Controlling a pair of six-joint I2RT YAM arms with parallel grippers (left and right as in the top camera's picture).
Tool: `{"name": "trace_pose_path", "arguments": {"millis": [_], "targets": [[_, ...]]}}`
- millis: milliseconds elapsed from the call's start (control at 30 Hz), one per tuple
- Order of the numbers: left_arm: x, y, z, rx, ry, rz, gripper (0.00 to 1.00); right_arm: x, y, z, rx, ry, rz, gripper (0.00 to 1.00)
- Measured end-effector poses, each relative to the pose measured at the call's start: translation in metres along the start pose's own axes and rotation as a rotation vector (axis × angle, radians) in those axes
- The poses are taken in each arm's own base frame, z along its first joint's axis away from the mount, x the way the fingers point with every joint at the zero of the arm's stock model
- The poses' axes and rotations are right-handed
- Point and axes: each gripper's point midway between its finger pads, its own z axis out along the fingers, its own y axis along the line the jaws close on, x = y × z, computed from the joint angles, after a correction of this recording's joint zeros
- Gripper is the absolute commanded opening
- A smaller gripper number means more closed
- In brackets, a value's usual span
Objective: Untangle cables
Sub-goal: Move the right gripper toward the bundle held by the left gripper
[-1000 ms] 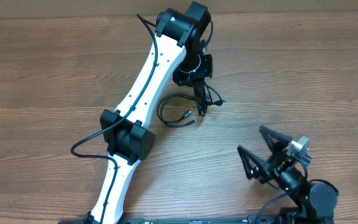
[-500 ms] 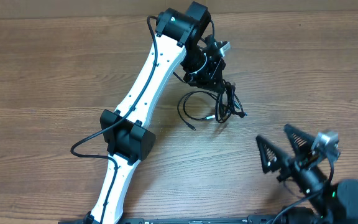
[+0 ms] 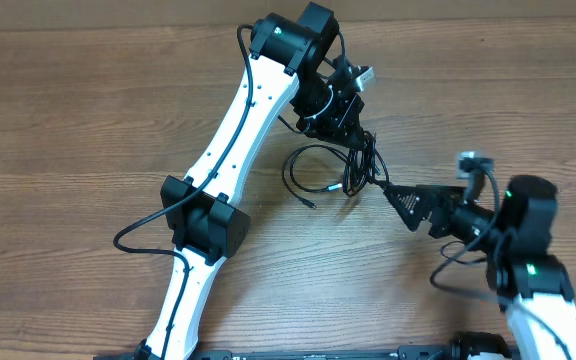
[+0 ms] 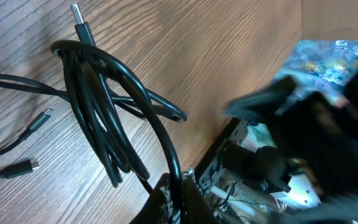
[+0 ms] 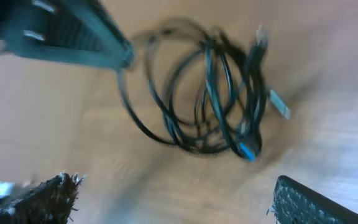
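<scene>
My right tool (image 3: 398, 203), spread wide, has swung up beside the cables (image 3: 353, 170). My left tool (image 4: 174, 199) clamps them; separating looks next.

Brown wood-grain table (image 3: 68, 120), its grain running from 9 to 3 o'clock in the overhead view and filling nearly the whole field. A pale strip (image 3: 88, 10), plain beige, lies beyond the table's far edge at 12 o'clock. Right wrist view: table surface blurred.

text: none legible | labels: none | numbers: none
</scene>
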Motion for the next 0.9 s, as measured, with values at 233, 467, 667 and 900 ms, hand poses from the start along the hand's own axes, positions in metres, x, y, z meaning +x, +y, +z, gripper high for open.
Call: {"name": "trace_pose_path", "arguments": {"millis": [233,467,667,900], "targets": [[0.000,0.001,0.000,-0.004,0.000,-0.001,0.04,-0.014,-0.018,0.019,0.040,0.141,0.097,1.00],[0.000,0.001,0.000,-0.004,0.000,-0.002,0.04,-0.027,-0.024,0.037,0.032,0.153,0.023,0.94],[0.000,0.001,0.000,-0.004,0.000,-0.023,0.04,-0.020,-0.022,0.066,0.018,0.194,-0.055,0.75],[0.000,0.001,0.000,-0.004,0.000,-0.034,0.04,-0.018,-0.039,0.078,0.117,0.193,-0.080,0.35]]}}
